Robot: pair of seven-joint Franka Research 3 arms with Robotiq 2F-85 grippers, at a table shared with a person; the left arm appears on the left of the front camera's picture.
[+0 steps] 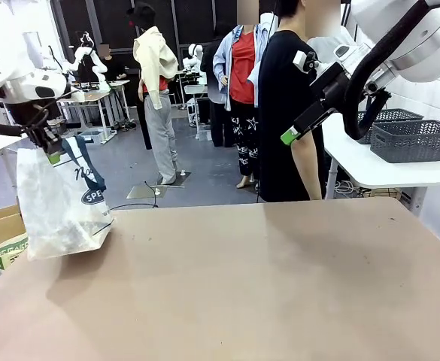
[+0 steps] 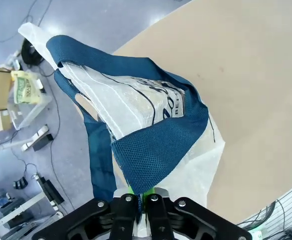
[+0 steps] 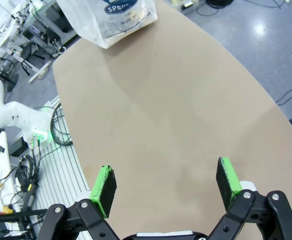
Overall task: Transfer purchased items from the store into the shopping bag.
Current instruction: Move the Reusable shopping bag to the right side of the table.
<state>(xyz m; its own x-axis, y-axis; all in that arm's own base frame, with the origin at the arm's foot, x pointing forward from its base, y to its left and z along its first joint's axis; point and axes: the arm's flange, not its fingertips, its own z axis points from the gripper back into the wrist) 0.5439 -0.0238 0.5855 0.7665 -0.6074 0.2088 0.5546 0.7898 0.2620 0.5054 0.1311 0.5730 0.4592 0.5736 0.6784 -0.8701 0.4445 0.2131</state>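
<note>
While the left gripper (image 1: 50, 153) pinches a navy handle of the shopping bag (image 1: 60, 204) with its fingers pressed together on the strap, the bag hangs just above the table's (image 1: 265, 286) far left edge. The right gripper (image 3: 165, 185) hangs high at the right, fingers spread wide, holding nothing. A person (image 1: 283, 113) stands beyond the table.

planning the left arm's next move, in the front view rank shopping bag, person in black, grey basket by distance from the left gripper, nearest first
1. Shopping bag: hangs from the left gripper, shut on its top edge, at the table's left end.
2. Person in black: stands past the table's far edge, right of centre.
3. Grey basket: on the white side table, far right.
</note>
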